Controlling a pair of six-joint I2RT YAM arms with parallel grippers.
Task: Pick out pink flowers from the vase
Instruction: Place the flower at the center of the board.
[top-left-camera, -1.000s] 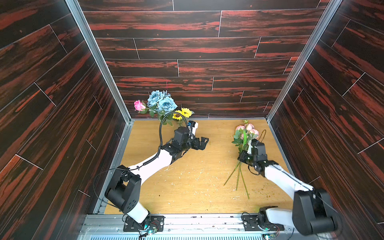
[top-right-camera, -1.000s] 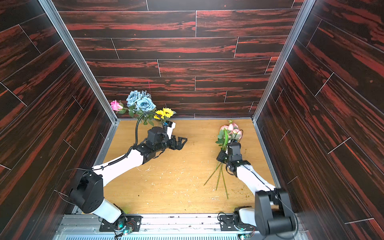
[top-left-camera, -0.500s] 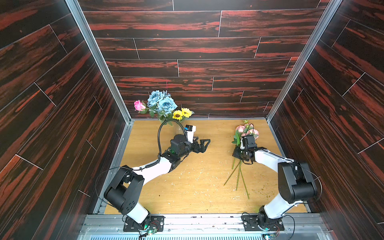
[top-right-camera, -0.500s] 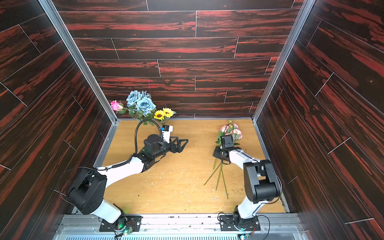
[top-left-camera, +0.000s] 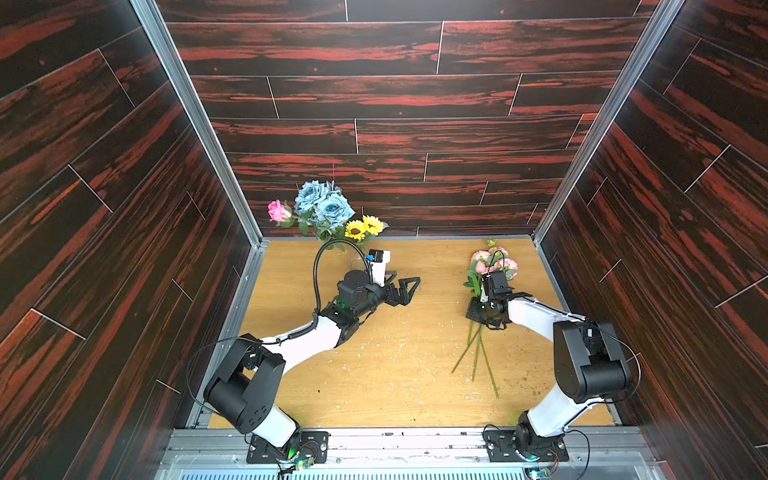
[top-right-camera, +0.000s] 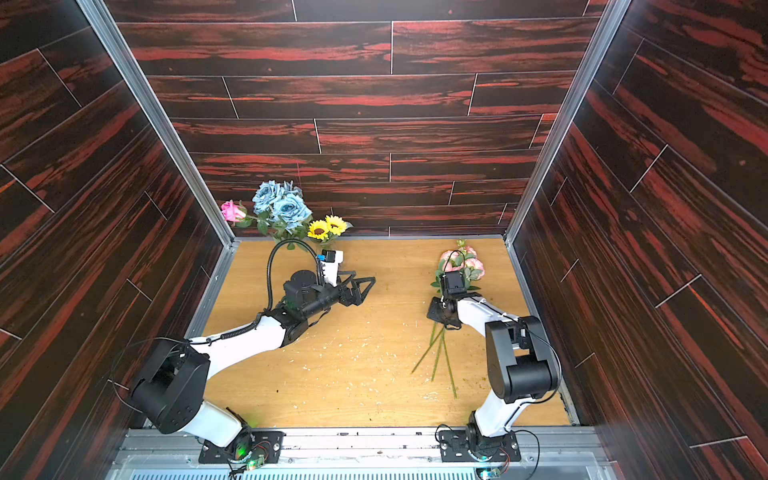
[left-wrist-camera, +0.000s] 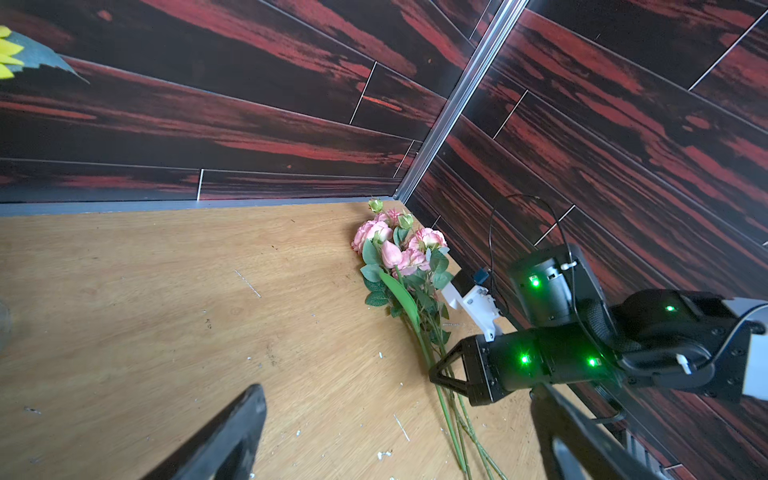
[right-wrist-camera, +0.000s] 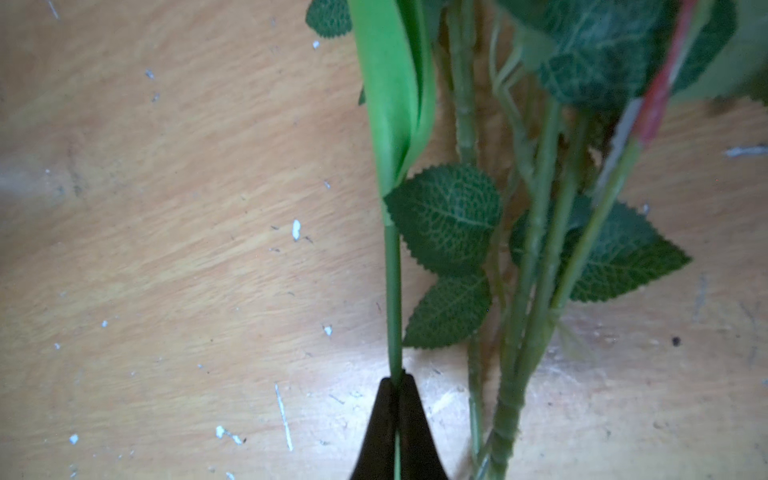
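The clear glass vase (top-left-camera: 354, 258) stands at the back left, mostly hidden behind my left arm. A bright pink rose (top-left-camera: 279, 210) (top-right-camera: 232, 211) sticks out of it. Pale pink flowers (top-left-camera: 492, 262) (top-right-camera: 461, 259) (left-wrist-camera: 395, 245) lie bunched on the table at the right, stems toward the front. My right gripper (top-left-camera: 471, 311) (top-right-camera: 432, 312) (left-wrist-camera: 433, 371) (right-wrist-camera: 397, 380) is low over those stems, shut on the thin tulip stem (right-wrist-camera: 392, 291). My left gripper (top-left-camera: 405, 284) (top-right-camera: 361, 284) (left-wrist-camera: 399, 399) is open with nothing in it, right of the vase.
Dusty-blue roses (top-left-camera: 324, 201) and small yellow sunflowers (top-left-camera: 365, 227) also stand in the vase. Dark wood walls close in the table on three sides; the flower pile lies close to the right wall (top-left-camera: 582, 270). Pale crumbs are scattered over the wooden table (top-left-camera: 395, 374).
My right arm has folded, its elbow sinking, and the gripper has come down toward the table, still shut on the stem. The left gripper has hardly moved, still open.
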